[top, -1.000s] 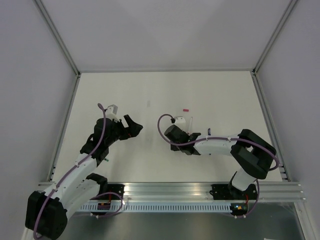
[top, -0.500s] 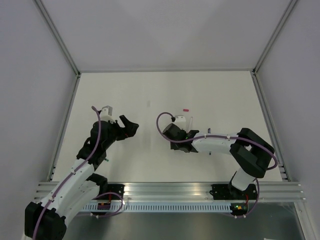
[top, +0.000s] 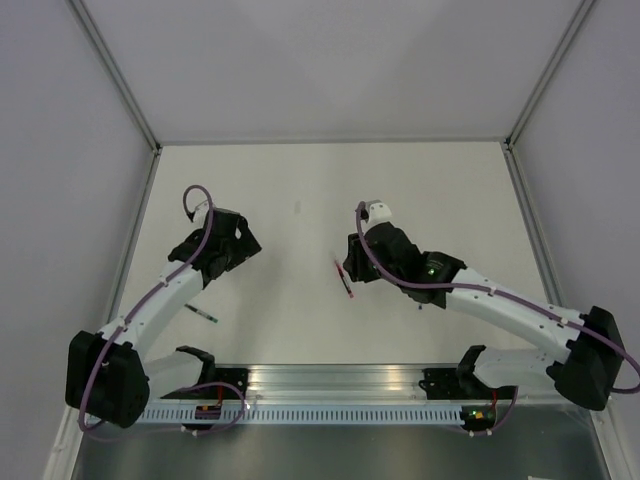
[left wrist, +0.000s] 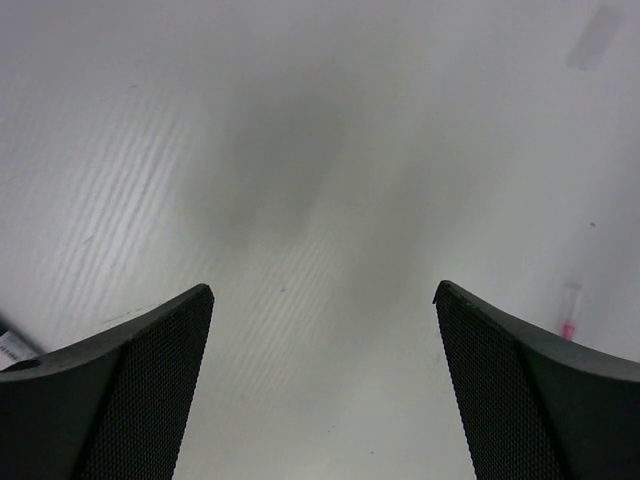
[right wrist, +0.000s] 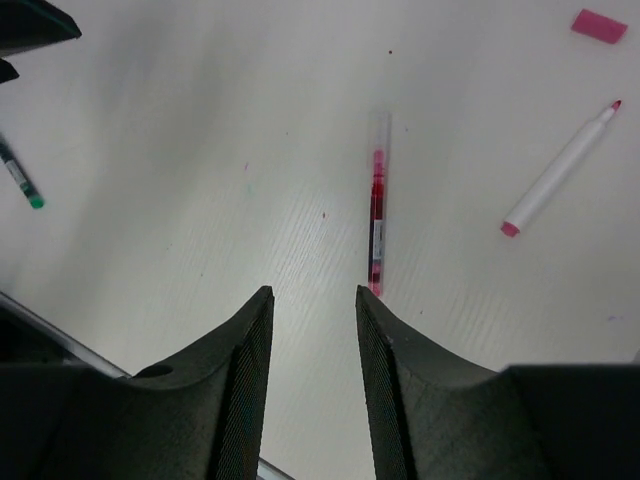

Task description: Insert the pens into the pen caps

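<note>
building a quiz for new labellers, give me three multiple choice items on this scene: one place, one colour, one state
1. The red pen lies: A on the table ahead of the right gripper; B in a box; C in a cup.
2. The leftmost pen has a tip that is: A yellow; B green; C orange.
3. The left gripper is: A shut on a cap; B shut on a pen; C open, empty.
A, it lies flat beyond that gripper; B, the right wrist view shows green; C, its jaws stand apart, nothing between.
</note>
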You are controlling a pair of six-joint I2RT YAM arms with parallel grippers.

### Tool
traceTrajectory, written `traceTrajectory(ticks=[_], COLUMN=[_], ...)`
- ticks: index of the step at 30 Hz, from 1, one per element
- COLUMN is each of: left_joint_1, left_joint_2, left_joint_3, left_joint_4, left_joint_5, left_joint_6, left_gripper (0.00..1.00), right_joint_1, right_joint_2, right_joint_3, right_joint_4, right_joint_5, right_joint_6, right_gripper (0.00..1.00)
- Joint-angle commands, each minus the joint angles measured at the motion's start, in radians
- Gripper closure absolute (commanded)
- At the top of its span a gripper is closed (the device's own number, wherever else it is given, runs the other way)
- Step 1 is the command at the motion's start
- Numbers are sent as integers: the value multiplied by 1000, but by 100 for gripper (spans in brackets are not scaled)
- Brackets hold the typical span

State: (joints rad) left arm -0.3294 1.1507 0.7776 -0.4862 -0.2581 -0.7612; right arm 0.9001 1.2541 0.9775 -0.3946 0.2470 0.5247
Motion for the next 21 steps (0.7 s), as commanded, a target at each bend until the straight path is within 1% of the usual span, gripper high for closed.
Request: traceTrajectory(ticks=[1, 2, 4, 5, 6, 7, 8, 9, 10, 11, 13, 18, 21], left_joint_1=[21, 50, 96, 160, 200, 266, 294, 320, 372, 380, 389, 388, 389], left_joint_2=[-11, -37, -55, -62, -62, -60, -57, -52, -49, -46, -34, -19, 6], left_joint_3=[42, 35, 8, -4, -33, -50, -66, -90, -101, -109, -129, -198, -218], left_joint_4=[-264, -284, -298, -304, -316, -322, -330, -359, -370, -385, -410, -342, -327], left_joint_5=[-187, -181, -124, -101, -46, -24, -4, -9, -16, -56, -87, 8, -10], left_joint_6=[-164, -190, -202, -210, -211, -217, -222, -234, -253, -269, -303, -354, -400], left_gripper=[4, 4, 5, 5, 6, 7, 8, 9, 10, 10, 12, 14, 16], right_joint_1=[0, 0, 0, 0, 0, 2, 0, 2, 2, 2, 0, 0, 0], right_joint_2=[-100, -120, -166, -179, -197, -205, -228, -237, -245, -251, -268, -306, -315], right_joint_3=[-117, -131, -169, -180, -187, -195, -203, -209, -212, -212, -212, -235, -243], right_joint_4=[49, 56, 66, 74, 74, 82, 106, 114, 117, 115, 112, 119, 117], right_joint_5=[-103, -110, -109, -109, -117, -144, -197, -202, -201, -203, -225, -232, -230], right_joint_6=[-60, -68, -90, -95, -89, -88, -89, -88, -83, -84, -84, -88, -91], right_gripper=[55, 55, 54, 54, 54, 54, 54, 54, 54, 54, 54, 53, 53])
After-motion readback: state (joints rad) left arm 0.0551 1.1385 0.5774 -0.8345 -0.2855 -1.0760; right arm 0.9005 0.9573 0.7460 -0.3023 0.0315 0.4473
